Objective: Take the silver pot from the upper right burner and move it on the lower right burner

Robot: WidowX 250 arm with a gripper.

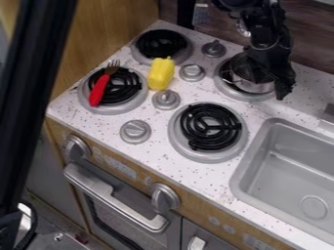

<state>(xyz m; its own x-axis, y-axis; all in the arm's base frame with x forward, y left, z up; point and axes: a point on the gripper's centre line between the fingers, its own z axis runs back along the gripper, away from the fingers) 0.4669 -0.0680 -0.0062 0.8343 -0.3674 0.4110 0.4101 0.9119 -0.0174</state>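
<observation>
Silver pot [253, 87] sits on the upper right burner [242, 95], directly below and to the left of the black pincer [277, 82], which hangs over the pot's right side and hides part of its rim. The pot looks upright, its mouth facing up, with the lower edge of its shiny wall turned towards the front of the counter. Its body is round, so the part that shows has no clear long axis, and I cannot make out a handle that would tell which way it points. I cannot tell how far open the pincer is, or whether it has hold of the pot. Down and to the left of the pincer lies the lower right burner [210, 127], its black coil bare. Further left of the pincer, a yellow toy [160, 74] stands between the two left burners and the knobs. Well apart from the pincer, at the far left, a fork with a red handle [99, 91] lies on the lower left burner [126, 87], tines towards the back. The grey sink [240, 181] is below the pincer, to the right of the lower right burner.
</observation>
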